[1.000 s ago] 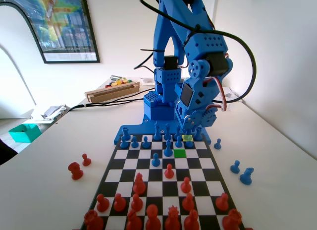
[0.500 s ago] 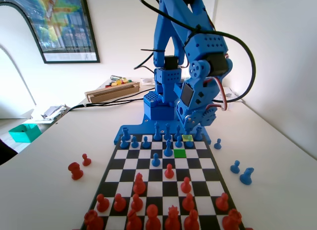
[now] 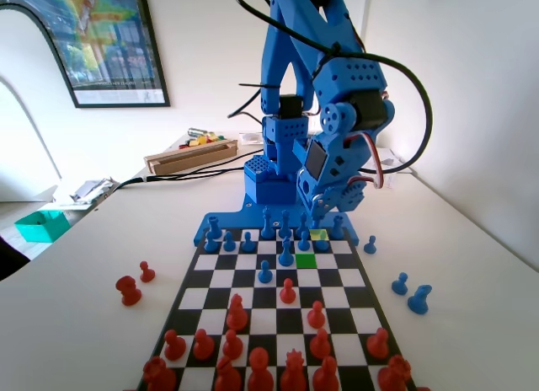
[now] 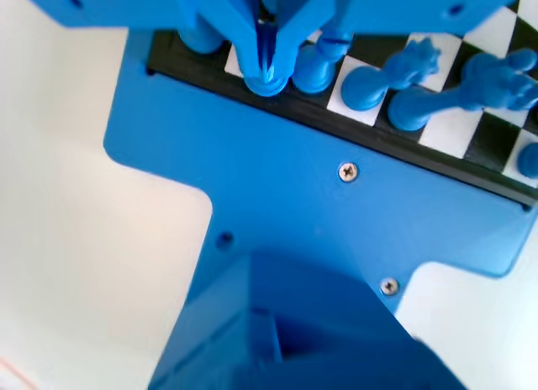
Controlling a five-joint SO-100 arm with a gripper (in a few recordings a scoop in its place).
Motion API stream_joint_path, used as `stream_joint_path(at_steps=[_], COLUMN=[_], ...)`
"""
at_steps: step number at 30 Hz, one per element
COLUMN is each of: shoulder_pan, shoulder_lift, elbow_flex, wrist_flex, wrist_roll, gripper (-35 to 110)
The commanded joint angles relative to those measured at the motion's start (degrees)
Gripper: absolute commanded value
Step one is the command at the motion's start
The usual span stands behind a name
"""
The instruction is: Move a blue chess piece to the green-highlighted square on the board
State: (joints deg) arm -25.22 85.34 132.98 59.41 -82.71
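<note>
- We see a white table [image 3: 67, 324] carrying the board [image 3: 253, 277].
- In the fixed view, the green-highlighted square [image 3: 306, 260] sits right of centre, empty.
- Beyond it, the gripper [image 4: 266, 66] pinches the blue chess piece [image 4: 266, 81] at the board's edge nearest the arm.

White walls [image 3: 472, 88] enclosed the room, and a dark-framed poster [image 3: 101, 41] hung at the upper left of the fixed view. Daylight lay soft across the white table [image 3: 76, 324] — a teal tray [image 3: 40, 225] sat at its left edge, a long wooden box [image 3: 192, 155] farther back.

gripper [image 3: 318, 225] low over the board's [image 3: 253, 277] far rows, green-highlighted square [image 3: 306, 260] just in front (fixed view)
</note>
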Motion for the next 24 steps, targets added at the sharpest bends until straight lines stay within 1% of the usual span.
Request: stream_joint_path(at_steps=[1, 14, 20, 24], shoulder_pan=[-0.44, 0.62, 5.01, 9.76], shoulder_lift=[4.04, 10.99, 12.74, 12.48], elbow_flex=[-2.72, -12.39, -17.23, -20.21], wrist_flex=[4.31, 17.75, 21.18, 21.09], wrist_roll=[-0.97, -0.09, 0.09, 0.7], gripper=[1, 1, 1, 1])
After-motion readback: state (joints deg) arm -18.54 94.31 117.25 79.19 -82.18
